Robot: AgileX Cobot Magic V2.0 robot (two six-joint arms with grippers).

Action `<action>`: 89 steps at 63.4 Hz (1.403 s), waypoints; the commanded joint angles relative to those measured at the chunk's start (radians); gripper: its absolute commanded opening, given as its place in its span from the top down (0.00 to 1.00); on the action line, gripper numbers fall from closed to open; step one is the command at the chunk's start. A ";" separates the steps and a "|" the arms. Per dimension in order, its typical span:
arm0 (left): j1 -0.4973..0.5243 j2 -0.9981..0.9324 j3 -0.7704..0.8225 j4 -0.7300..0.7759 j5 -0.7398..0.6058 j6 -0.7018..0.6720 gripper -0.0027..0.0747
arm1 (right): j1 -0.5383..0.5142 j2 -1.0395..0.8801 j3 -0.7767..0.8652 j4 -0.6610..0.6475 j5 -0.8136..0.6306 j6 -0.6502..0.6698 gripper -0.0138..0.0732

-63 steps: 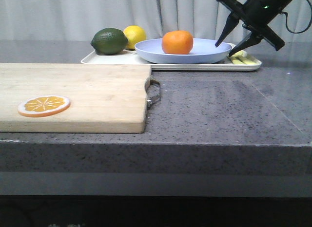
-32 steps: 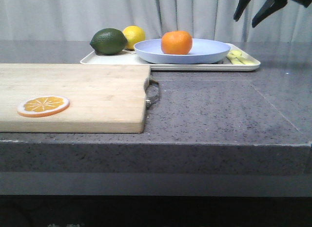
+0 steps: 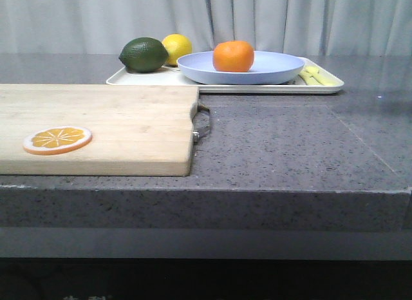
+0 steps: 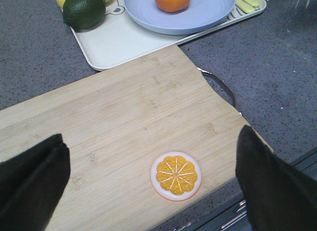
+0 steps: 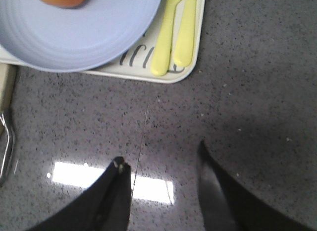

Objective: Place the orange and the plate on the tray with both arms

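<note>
Since the earlier frames the right arm had lifted away from the plate's rim and left the front view altogether; nothing else had shifted.

At the left, the left gripper (image 4: 148, 186) hung well above the wooden cutting board (image 3: 96, 126), its fingers spread wide and empty, with the orange slice (image 3: 58, 140) lying on the board between them in its own view. Farther back, the tray (image 3: 212, 88) carried a green avocado (image 3: 143, 54) and a yellow lemon (image 3: 177, 47) at its left end. Beside them the plate (image 3: 270, 69) rested flat on the tray, and the orange (image 3: 234, 56) sat on the plate, left of its middle. Pale yellow cutlery (image 3: 314, 75) lay at the tray's right end, just beside the plate.

At the right, the right gripper (image 5: 161, 164) hovered over bare countertop near the tray's corner, fingers apart, holding nothing.

Both things appeared placed, so the step was a clean retreat: each arm should have drawn back high, without brushing the plate or nudging the tray.
</note>
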 commanded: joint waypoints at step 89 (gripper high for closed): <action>0.004 -0.004 -0.027 0.005 -0.045 -0.008 0.90 | -0.003 -1.163 0.932 -0.062 -0.400 -0.055 0.91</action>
